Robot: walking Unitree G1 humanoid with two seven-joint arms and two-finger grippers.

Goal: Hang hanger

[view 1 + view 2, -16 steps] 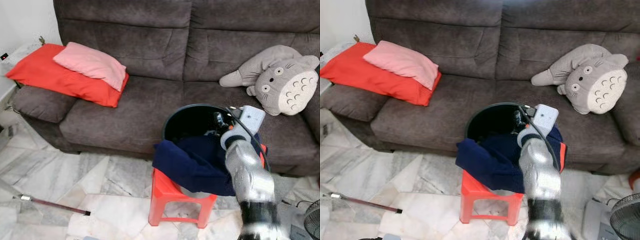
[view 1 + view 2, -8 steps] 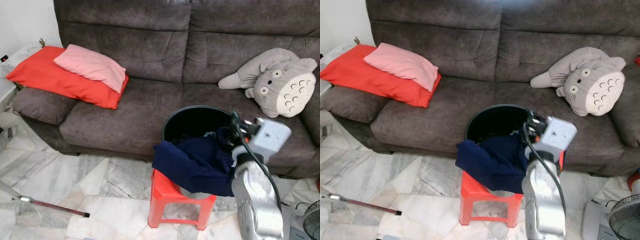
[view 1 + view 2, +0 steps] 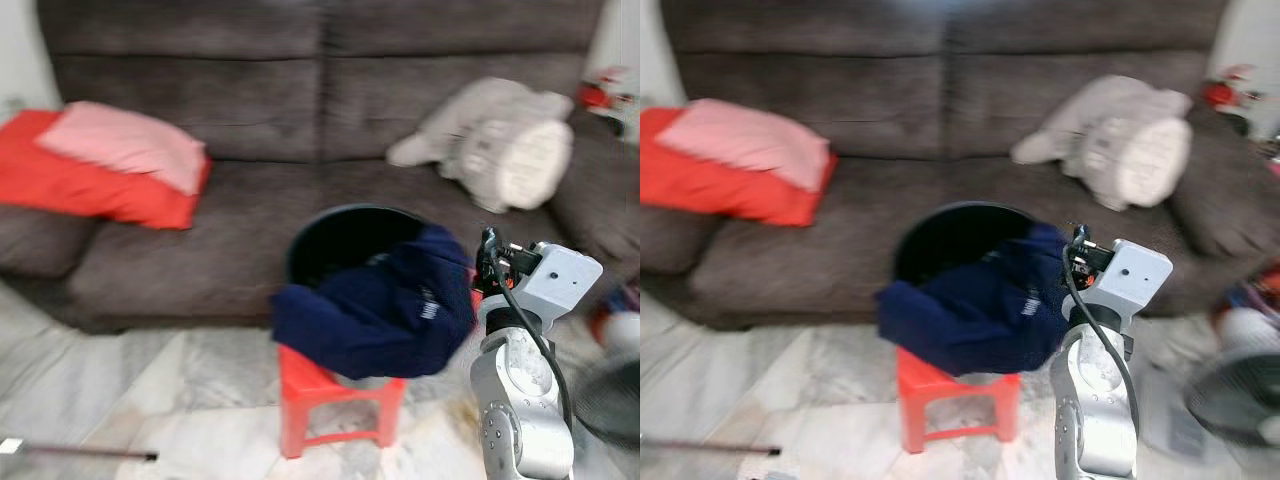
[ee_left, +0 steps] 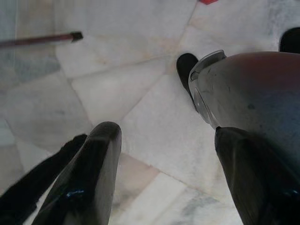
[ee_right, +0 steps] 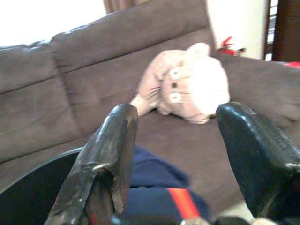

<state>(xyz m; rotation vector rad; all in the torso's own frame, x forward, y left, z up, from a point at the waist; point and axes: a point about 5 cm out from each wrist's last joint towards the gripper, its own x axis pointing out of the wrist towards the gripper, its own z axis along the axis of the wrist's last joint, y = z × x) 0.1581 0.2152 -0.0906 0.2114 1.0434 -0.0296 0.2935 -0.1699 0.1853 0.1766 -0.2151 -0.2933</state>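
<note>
A black round basket stands on a red plastic stool in front of the sofa. A navy garment hangs over the basket's front rim. My right gripper is raised just right of the basket, beside the garment. Seen from the right wrist, its fingers stand open with nothing between them, facing the sofa. My left gripper hangs open above the marble floor, holding nothing. The head views are blurred.
A dark brown sofa carries a red cushion, a pink pillow and a grey plush toy. A thin dark rod lies on the marble floor at the left. A fan stands at the right.
The camera has swung to the right, so the whole scene has slid left and blurred. My right gripper has drawn back from over the basket to its right side.
</note>
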